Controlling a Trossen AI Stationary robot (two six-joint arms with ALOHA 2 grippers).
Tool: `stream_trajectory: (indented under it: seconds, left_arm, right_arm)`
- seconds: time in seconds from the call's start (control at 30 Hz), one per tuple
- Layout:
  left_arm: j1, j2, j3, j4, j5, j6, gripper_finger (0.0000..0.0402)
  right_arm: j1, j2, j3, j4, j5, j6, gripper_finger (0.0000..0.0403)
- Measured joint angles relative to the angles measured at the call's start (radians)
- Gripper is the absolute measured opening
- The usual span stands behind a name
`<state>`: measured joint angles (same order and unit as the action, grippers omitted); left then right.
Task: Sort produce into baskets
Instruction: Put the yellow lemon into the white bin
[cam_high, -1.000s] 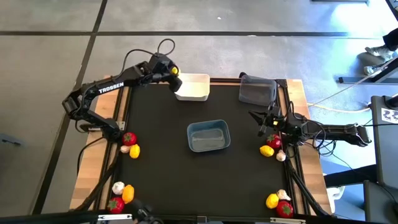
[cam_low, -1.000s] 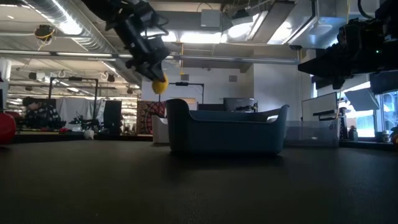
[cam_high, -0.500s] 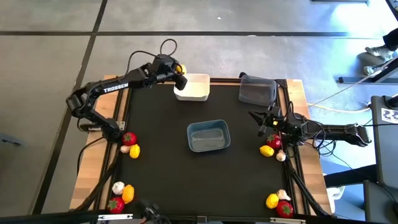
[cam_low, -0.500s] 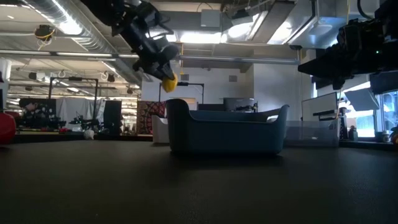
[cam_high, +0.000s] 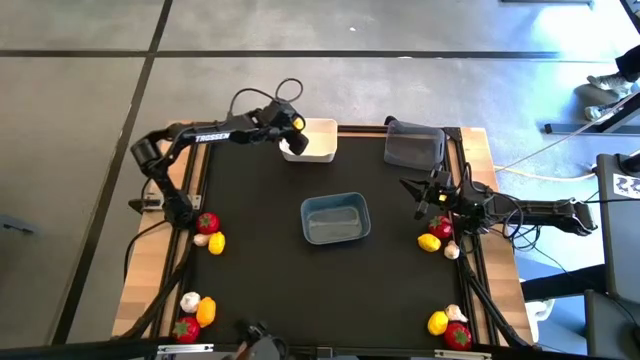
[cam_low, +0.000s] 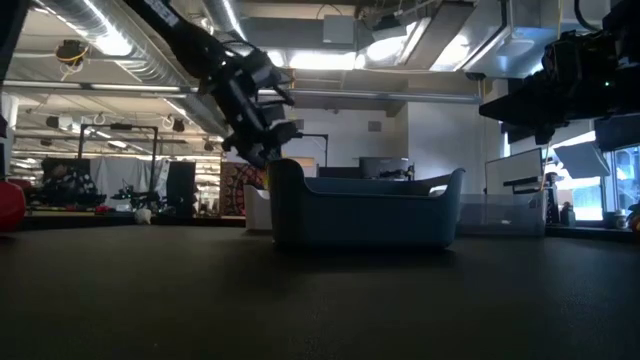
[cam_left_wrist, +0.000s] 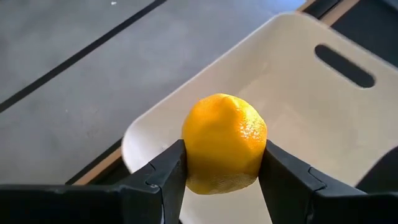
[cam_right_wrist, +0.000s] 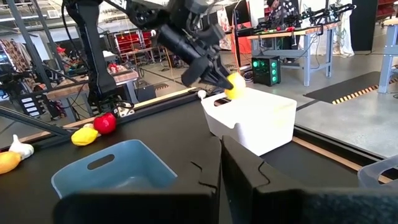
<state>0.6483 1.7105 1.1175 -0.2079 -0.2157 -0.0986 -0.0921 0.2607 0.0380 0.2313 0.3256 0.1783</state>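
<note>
left claw (cam_high: 296, 124): clenched on yellow lemon-like piece (cam_left_wrist: 225, 142), over the near-corner rim of the white basket (cam_high: 318, 143)
right claw (cam_high: 425, 198): shut, holding nothing, parked by the red and yellow produce (cam_high: 438, 234) at the bench's right edge
step: drop into white basket
how to do well: carry the claw further in over the basket floor before releasing (piece sits close to the rim, could bounce out), lower a little, then open
lemon axis: long axis roughly upright between the fingers in the left wrist view, the two ends not clearly told apart
other baskets: blue-grey (cam_high: 336, 219) mid-bench, dark grey (cam_high: 413, 146) far right
</note>
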Motion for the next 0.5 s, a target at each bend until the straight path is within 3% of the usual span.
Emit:
stream_trajectory:
  seconds: [0.5]
  left_arm:
    - [0.003, 0.134, -0.001, 0.073, -0.001, 0.001, 0.0169]
  right_arm:
    - [0.0, 0.0, 0.0, -0.026, 0.0, 0.0, 0.0017]
